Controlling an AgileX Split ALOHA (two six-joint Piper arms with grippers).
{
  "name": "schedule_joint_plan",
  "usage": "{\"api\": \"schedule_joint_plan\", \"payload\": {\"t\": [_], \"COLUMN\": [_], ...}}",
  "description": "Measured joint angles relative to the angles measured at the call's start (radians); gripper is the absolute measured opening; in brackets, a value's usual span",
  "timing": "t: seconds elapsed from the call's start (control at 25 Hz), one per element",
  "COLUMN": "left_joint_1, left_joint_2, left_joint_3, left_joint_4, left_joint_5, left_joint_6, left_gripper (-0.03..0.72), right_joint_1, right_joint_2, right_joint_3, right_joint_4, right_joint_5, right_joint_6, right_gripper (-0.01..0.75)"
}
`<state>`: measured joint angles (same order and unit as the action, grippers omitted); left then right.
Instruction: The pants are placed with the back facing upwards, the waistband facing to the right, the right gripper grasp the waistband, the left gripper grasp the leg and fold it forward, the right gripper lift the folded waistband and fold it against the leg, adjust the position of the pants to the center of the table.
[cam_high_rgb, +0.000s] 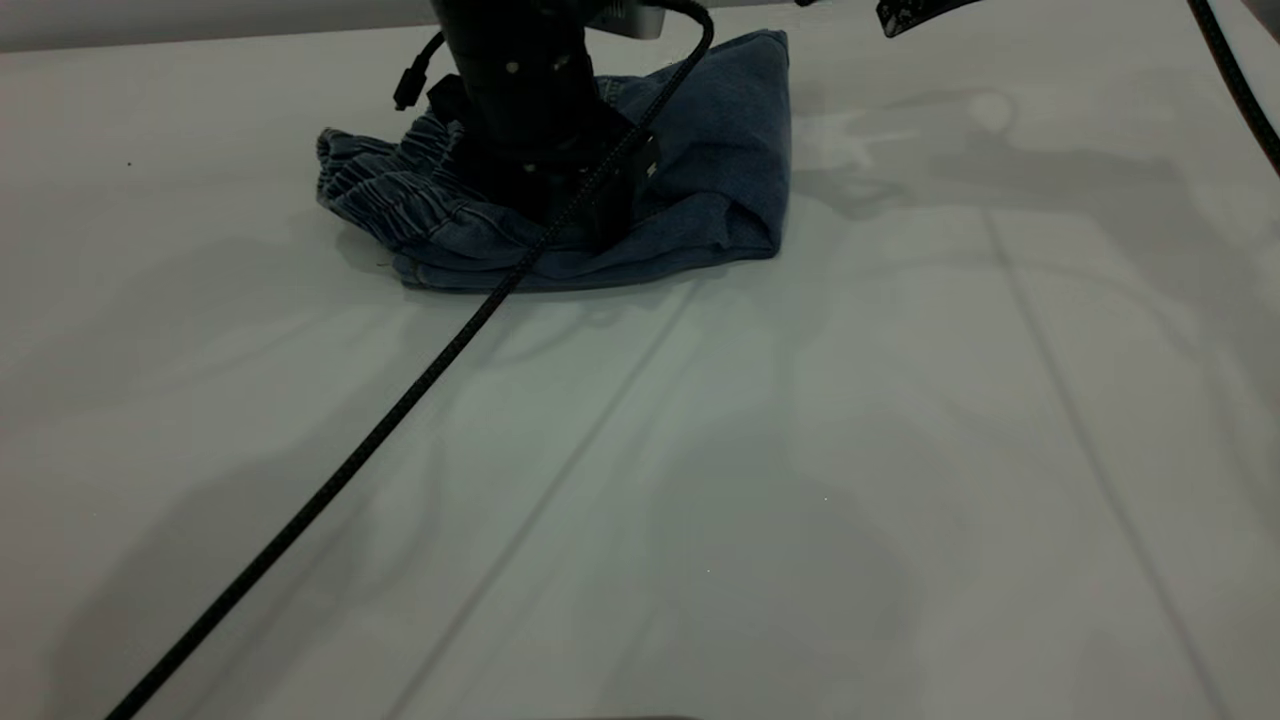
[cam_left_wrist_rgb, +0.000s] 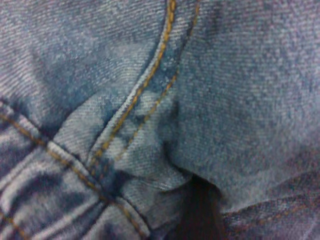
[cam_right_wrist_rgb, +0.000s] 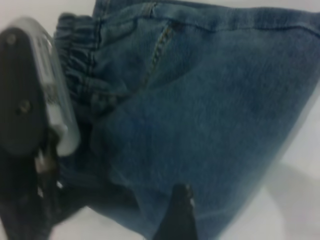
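Note:
The pants lie folded into a thick blue denim bundle at the far left-centre of the table. The ruched waistband sticks out at the bundle's left end. The leg is folded into the layers and I cannot tell it apart. My left gripper presses straight down on the bundle beside the waistband; in its wrist view the denim with orange stitching fills the picture. My right gripper hangs at the top edge, right of the pants. One dark fingertip hovers over the denim, holding nothing.
A black braided cable runs from the left arm across the table to the near left corner. Another cable hangs at the far right. The left arm's black and silver body stands next to the waistband.

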<state>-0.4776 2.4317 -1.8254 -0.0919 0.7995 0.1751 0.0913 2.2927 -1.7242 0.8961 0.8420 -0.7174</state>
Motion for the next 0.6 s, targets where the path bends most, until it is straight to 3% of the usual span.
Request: {"api": "schedule_joint_plan", "payload": {"t": [0.36, 0.6], "left_joint_1": [0.000, 0.000], "left_joint_2": [-0.122, -0.212], "left_joint_3": [-0.217, -0.290], "left_joint_4": [0.259, 0.369], "left_joint_5": [0.353, 0.372], "left_joint_6": [-0.095, -0.135], "left_gripper": [0.517, 0.517], "right_joint_1": [0.000, 0.000], "right_joint_2": [-0.190, -0.398], "right_joint_3": [-0.055, -0.056], "right_joint_4": [-0.109, -0.199], "right_joint_5": [0.047, 0.130], "right_joint_6": [0.058, 0.152], "right_gripper": [0.586, 0.586]}}
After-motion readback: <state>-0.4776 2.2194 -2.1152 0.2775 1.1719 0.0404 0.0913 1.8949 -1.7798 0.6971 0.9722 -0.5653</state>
